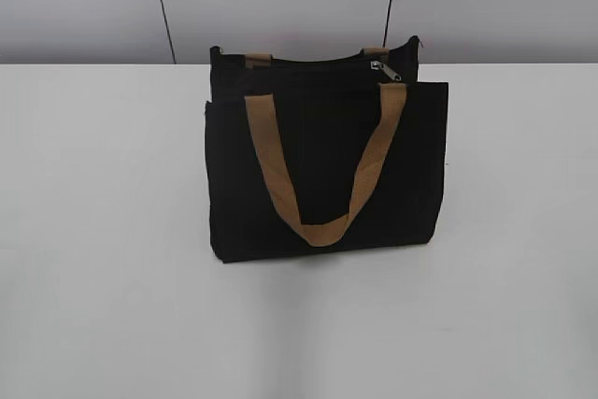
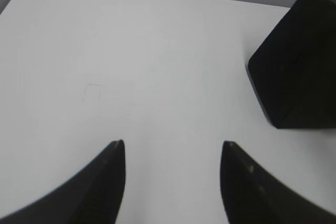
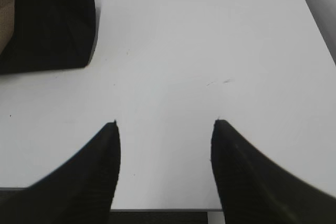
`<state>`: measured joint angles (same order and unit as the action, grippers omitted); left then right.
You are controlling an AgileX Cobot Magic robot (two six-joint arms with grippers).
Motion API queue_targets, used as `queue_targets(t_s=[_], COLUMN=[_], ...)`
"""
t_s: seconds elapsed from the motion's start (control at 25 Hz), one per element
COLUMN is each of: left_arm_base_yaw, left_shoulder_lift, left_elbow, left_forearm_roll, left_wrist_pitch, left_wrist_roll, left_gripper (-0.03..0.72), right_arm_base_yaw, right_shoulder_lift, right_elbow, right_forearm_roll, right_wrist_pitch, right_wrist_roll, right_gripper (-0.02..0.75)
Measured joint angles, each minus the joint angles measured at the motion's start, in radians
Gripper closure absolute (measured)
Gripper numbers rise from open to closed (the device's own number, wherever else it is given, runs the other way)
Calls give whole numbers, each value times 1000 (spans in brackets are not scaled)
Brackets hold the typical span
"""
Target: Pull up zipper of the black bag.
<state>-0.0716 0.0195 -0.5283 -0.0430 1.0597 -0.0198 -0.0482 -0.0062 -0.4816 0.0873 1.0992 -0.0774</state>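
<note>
The left claw (image 2: 172, 150) hangs with its dark fingers spread apart over bare white bench (image 2: 131, 66), gripping nothing; only the finger ends show, the rest cut off by the frame edge. The right claw (image 3: 165, 129) is likewise spread and empty above the bench near its front edge. Neither claw appears in the exterior view. Each wrist view catches only a corner of the black bag (image 1: 327, 165), well apart from the fingers. The bag lies toward the bench's far edge, before a pale grey panelled wall (image 1: 84, 2). One tan strap (image 1: 322, 229) loops down the bag's front. The zipper (image 1: 385, 69) runs along the bag's top edge, its silver pull near the right end.
</note>
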Motion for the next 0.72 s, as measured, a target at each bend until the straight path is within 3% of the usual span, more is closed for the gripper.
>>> queue_targets(t_s=[0.28, 0.72], left_arm_base_yaw=[36, 38], left_shoulder_lift=[-28, -28], left_elbow=[1, 1], left_forearm_roll=[0, 0], left_wrist_pitch=[0, 0], left_wrist_roll=[0, 0], left_gripper=[253, 253], right_arm_base_yaw=[0, 0], right_shoulder_lift=[0, 0], right_elbow=[0, 0], right_forearm_roll=[0, 0], right_wrist_pitch=[0, 0], right_wrist_roll=[0, 0], right_gripper=[304, 304])
